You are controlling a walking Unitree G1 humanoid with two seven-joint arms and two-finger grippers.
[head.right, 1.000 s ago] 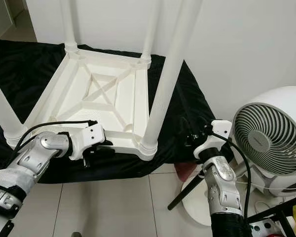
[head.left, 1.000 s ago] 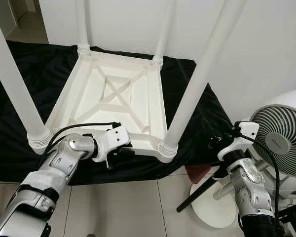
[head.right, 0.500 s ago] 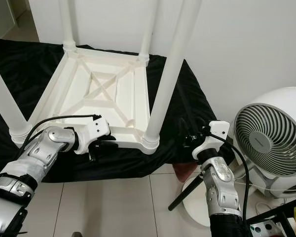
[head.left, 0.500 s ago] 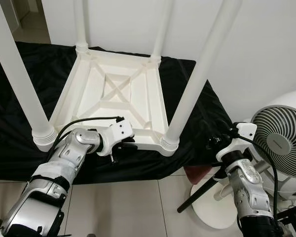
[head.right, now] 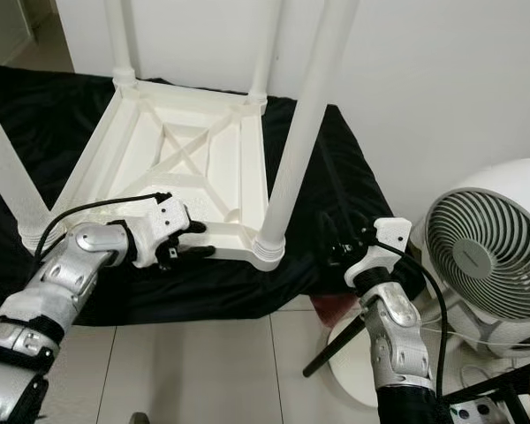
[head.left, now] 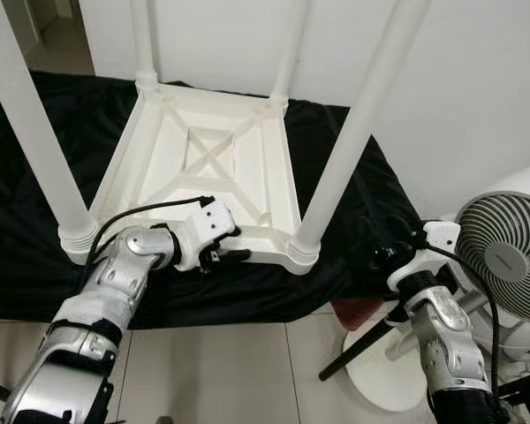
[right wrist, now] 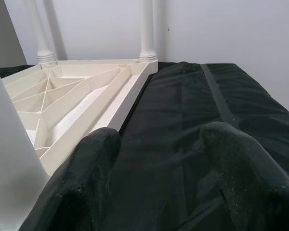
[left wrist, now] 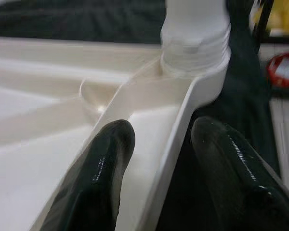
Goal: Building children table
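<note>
— Since a second ago our left gripper (left wrist: 154, 168) has risen a little at the near rail of the upturned children's table (head.left: 203, 163) and now straddles it close to the near-right leg (head.left: 349, 150). The whole picture has crept a little too, so part of that is our head moving.

— Why hold it there?

— Our guess is to steady the frame. The table lies top-down on the black cloth (head.left: 35, 256) with all four legs standing up, so the rail is the easiest lip to take. The left wrist view shows one finger (left wrist: 103, 173) inside the rail and the other outside, jaws spread with the rail wall between them; whether they actually press on it, we cannot tell.

— And the right gripper (right wrist: 156, 159)?

— It hangs off the cloth's right edge, near the white fan (head.left: 508, 265), jaws spread on nothing, looking along the cloth toward the table's far-right corner. We judge it is waiting in reserve.

— What can't we see?

— The leg tops are cut off by the upper edge of both eye views, so their ends are unknown. Whatever carries the cloth is covered by it. The threaded collar (left wrist: 195, 50) at the leg's foot looks seated, though the blur keeps us from saying it is fully screwed home.
</note>
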